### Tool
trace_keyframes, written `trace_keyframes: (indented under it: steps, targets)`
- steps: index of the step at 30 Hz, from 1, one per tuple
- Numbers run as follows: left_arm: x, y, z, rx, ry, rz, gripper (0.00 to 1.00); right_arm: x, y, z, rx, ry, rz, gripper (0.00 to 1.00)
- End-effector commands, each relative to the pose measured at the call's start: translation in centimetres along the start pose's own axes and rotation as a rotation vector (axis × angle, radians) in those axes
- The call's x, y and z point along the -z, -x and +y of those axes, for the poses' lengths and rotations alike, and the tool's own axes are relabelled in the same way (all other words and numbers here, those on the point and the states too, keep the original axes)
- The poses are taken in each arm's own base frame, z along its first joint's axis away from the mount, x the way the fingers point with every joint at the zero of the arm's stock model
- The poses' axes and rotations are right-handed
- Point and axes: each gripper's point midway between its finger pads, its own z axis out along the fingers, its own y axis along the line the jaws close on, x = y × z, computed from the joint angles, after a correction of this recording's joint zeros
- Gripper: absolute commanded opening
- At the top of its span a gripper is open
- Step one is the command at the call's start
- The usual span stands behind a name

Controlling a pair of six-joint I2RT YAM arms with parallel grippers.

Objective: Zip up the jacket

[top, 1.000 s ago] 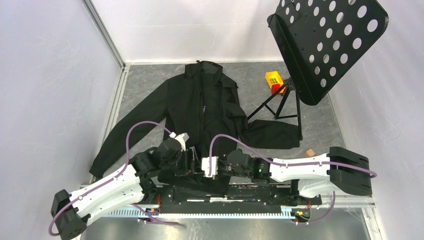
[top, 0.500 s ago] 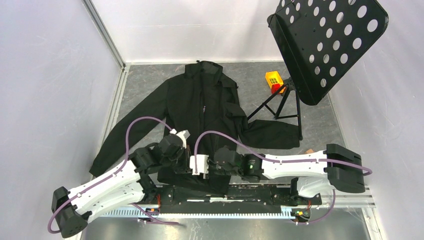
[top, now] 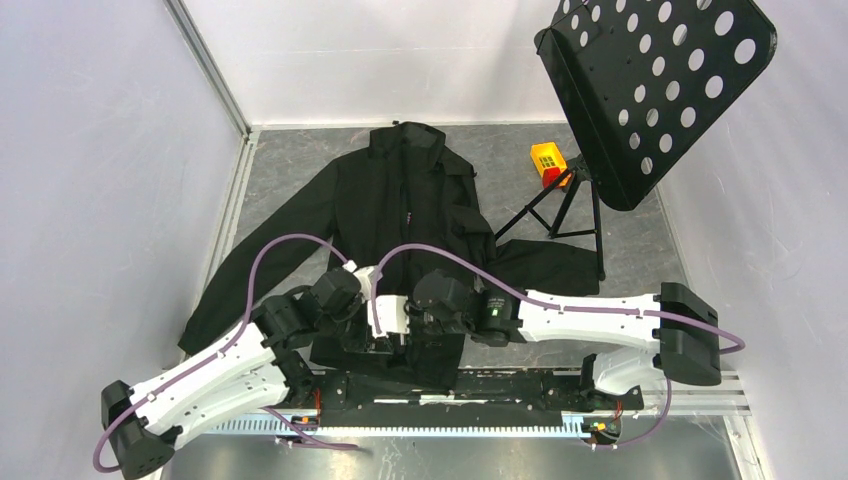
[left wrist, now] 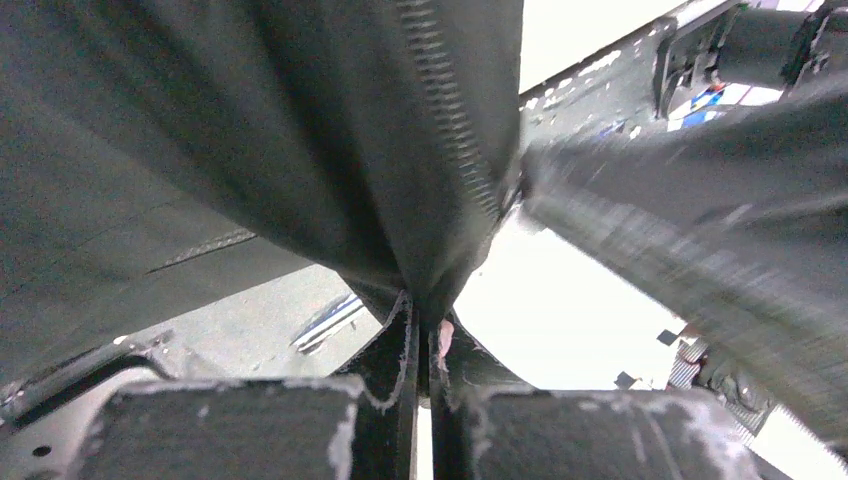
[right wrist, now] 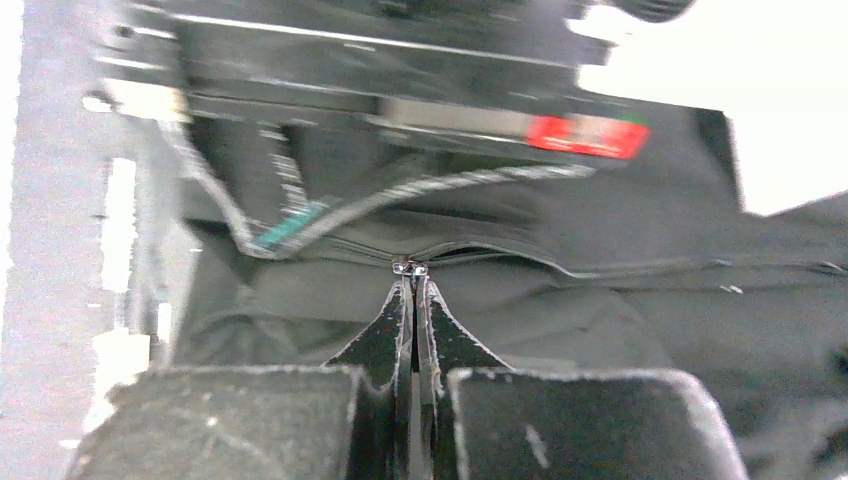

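Jacket: the black jacket [top: 405, 205] lies flat on the grey counter [top: 285, 165]. Its collar is at the far side, the sleeves are spread out, and the hem is at the near edge under the two arms.
Zipper from above: it is only a thin line down the middle of the front, and the wrists hide its lower part.
Zipper in the left wrist view: the zipper teeth [left wrist: 450, 140] are clear here. They run along a lifted fold of fabric down to the fingers.
Left claw: the left claw [left wrist: 421, 330] is closed tight, with a pinch of the jacket's fabric beside the teeth between its tips.
Zipper pull: the small metal zipper pull [right wrist: 410, 267] shows only in the right wrist view, on the seam line.
Right claw: the right claw [right wrist: 413, 290] is pressed together. Its tips meet exactly at the pull and seem to pinch it.
Around: a black perforated music stand [top: 655, 85] stands on a tripod at the far right. An orange and yellow block [top: 547, 161] sits on the counter just beside its legs.
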Motion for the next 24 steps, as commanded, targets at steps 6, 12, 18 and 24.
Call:
trace_keyframes:
  steps: [6, 12, 18, 24]
  targets:
    - [2.0, -5.9, 3.5, -0.006, 0.106, 0.244, 0.02, 3.5, -0.6, -10.2, 0.086, -0.314, 0.16, 0.0]
    - [2.1, -6.2, 3.4, -0.008, 0.086, 0.257, 0.02, 2.8, -2.2, -13.5, 0.035, -0.379, 0.192, 0.0]
    - [2.1, -6.6, 3.2, -0.017, 0.077, 0.284, 0.02, 0.3, -7.3, -22.2, 0.053, -0.542, 0.326, 0.0]
    - [2.4, -7.4, 2.7, -0.001, 0.039, 0.328, 0.02, 0.2, -8.4, -32.7, 0.067, -0.737, 0.304, 0.0]
